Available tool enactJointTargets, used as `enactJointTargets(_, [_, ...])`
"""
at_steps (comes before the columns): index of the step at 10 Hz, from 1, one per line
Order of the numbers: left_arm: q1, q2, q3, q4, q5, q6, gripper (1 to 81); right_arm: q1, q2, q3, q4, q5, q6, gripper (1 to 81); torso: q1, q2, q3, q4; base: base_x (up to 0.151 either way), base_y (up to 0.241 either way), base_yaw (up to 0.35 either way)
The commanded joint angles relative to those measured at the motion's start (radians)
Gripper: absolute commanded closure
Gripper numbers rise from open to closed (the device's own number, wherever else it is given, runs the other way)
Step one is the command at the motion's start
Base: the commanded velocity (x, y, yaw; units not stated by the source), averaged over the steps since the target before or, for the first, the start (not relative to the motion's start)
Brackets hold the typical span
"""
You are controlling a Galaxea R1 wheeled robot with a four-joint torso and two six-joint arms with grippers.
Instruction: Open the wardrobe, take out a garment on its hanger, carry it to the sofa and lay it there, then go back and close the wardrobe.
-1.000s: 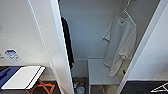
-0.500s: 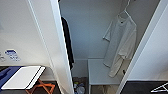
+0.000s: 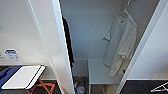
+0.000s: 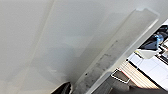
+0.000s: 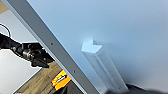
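Nothing has shifted across the last second: head view is framed the same, wardrobe (image 3: 82, 37) stands with both doors swung partly open, so the opening step looks unfinished and the take-out step not yet begun. Left door (image 3: 53, 45) cuts down the middle-left of the head view, right door (image 3: 150, 50) slants down the right side; the gap between their inner edges is the only way in, and it narrows toward the bottom. Inside, the garment (image 3: 121, 45), a white T-shirt, hangs at the right, close to the right door's edge, on its hanger (image 3: 125, 11), hook up toward the top of the frame. A black top (image 3: 68, 40) hangs at the left, just behind the left door's edge, well apart from the T-shirt. Below the T-shirt sits a white shelf (image 3: 101, 71) with the shirt hem near it; room between the two garments is open. Left wrist view looks along a door face with its vertical handle (image 4: 117, 50) close by; right wrist view has the other handle (image 5: 102, 67) close too, near the door edge. Cannot tell whether either hand is clenched or released. Outside lower left, a folding stand (image 3: 23, 77) with orange legs sits near the left door.
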Motion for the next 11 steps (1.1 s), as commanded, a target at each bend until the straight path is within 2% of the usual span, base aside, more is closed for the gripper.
enactJointTargets(1, [-0.001, 0.039, 0.150, -0.015, -0.256, -0.036, 1.0, -0.019, 0.022, 0.118, 0.026, -0.078, 0.058, 1.0, 0.000, 0.000, 0.000, 0.000, -0.066, 0.000, 0.000])
enactJointTargets(4, [0.001, 0.040, 0.147, -0.015, -0.256, -0.036, 1.0, -0.019, 0.024, 0.118, 0.026, -0.079, 0.058, 1.0, 0.001, 0.000, 0.000, 0.000, -0.066, 0.000, 0.000])
enactJointTargets(8, [0.002, 0.027, 0.142, -0.013, -0.256, -0.033, 1.0, -0.032, 0.018, 0.117, 0.028, -0.078, 0.057, 1.0, 0.001, 0.000, 0.001, 0.000, 0.000, 0.000, 0.000])
enactJointTargets(11, [0.021, -0.022, 0.113, -0.012, -0.347, -0.033, 1.0, -0.042, 0.005, 0.117, 0.028, -0.078, 0.057, 1.0, 0.002, 0.001, 0.001, 0.000, 0.000, 0.000, 0.000])
